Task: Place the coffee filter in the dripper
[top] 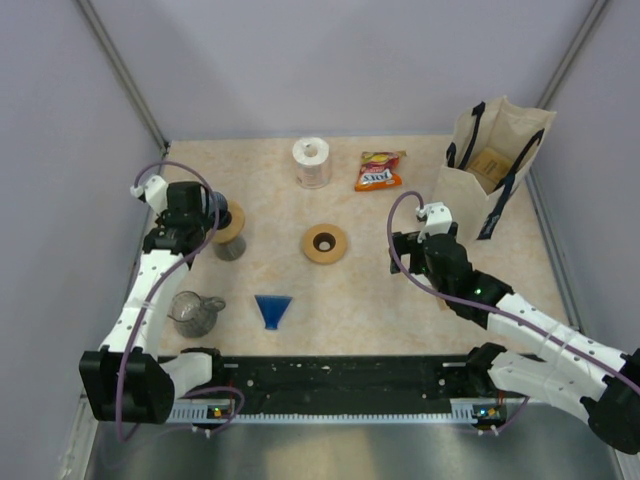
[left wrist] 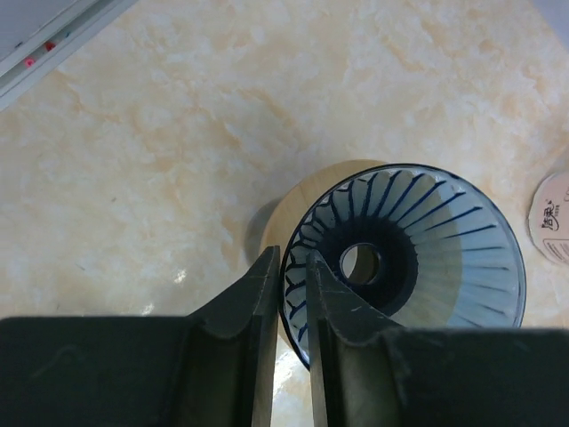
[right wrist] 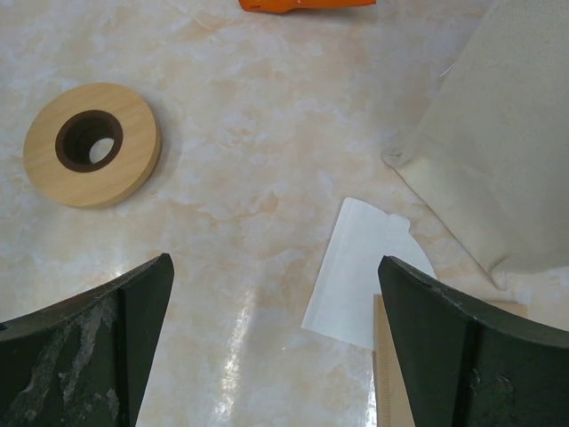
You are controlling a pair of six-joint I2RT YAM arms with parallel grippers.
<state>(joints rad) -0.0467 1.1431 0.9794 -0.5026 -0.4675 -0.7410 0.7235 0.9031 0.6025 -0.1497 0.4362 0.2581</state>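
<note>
The left tool (top: 215, 218), in the top view, is reaching onto the clear ribbed cone dripper (top: 232, 232) at the left side of the surface (top: 400, 310), while the right tool (top: 418, 248) is hovering near the beige canvas tote bag (top: 490, 165).

In the left wrist view, the left tool (left wrist: 293, 267) is gripping the dripper (left wrist: 427, 258), clamped on its rim.

In the right wrist view, the right tool (right wrist: 274, 264) is holding its fingers wide apart. The white paper coffee filter (right wrist: 360, 276) is lying flat on the surface between them, just beside the bag (right wrist: 507, 133).

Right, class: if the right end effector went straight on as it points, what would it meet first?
Probably bare table, just beside the white paper filter, which lies off-centre between the fingers of the open right end effector. Depth is unclear.
</note>
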